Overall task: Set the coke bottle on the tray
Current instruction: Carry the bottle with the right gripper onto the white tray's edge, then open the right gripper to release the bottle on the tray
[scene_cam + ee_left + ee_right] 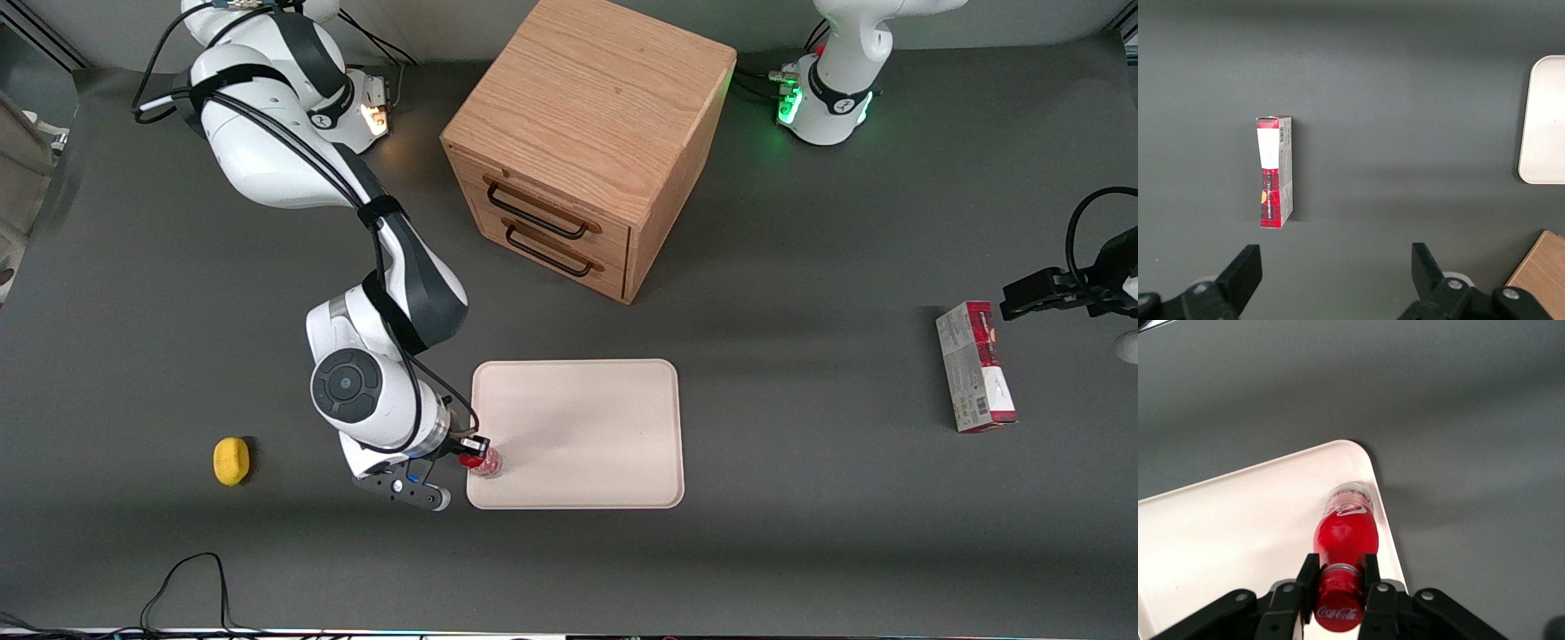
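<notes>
Right gripper [474, 450] clamped on coke bottle [485, 462] at neck, just under red cap; in wrist view, fingers [1371, 577] pressed vs. both sides of neck, gripper [1340, 579] straddling cap, bottle [1345, 540] upright w/ clear base down on tray [1238, 520], close to rounded corner & rim. White script visible on label and on cap. In front view, bottle standing on tray [587, 418] at the corner nearest front camera toward working arm's end; tray flat on counter [800, 533], roughly mid-counter, closer to front edge than to edge w/ arm bases. Wooden drawer cabinet [587, 133] farther from front camera than tray, well apart from it, two black-handled drawers facing roughly toward tray & working arm's end. Yellow lemon-like obj. [231, 461] on counter toward working arm's end, near front edge, well apart from tray, arm's wrist between the two. Red-and-grey carton box [974, 365] lying flat toward parked arm's end of counter, well apart from tray; same box [1275, 171] in left wrist view, w/ tray rim [1538, 133] showing at frame edge. Black cable [187, 587] looped at front edge of counter, nearer front camera than lemon-like obj.
</notes>
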You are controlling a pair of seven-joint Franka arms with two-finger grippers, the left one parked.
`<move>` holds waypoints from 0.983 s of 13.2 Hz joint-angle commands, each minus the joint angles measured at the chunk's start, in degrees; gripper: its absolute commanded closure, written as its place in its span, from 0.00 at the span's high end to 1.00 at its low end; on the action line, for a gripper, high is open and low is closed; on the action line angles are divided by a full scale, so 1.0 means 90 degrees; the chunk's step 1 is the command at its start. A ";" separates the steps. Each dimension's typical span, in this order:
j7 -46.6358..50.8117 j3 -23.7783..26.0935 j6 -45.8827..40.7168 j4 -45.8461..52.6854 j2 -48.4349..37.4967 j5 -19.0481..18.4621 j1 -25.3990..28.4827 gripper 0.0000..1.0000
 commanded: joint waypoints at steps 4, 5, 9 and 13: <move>0.0199 0.0010 -0.0028 0.0337 0.0122 -0.0163 0.0043 0.60; 0.0209 0.0010 -0.0028 0.0337 0.0112 -0.0163 0.0043 0.99; 0.0668 0.0010 -0.0018 0.0337 0.0112 -0.0173 0.0082 1.00; 0.0969 -0.0029 -0.0076 0.0288 -0.0034 -0.0318 0.0189 1.00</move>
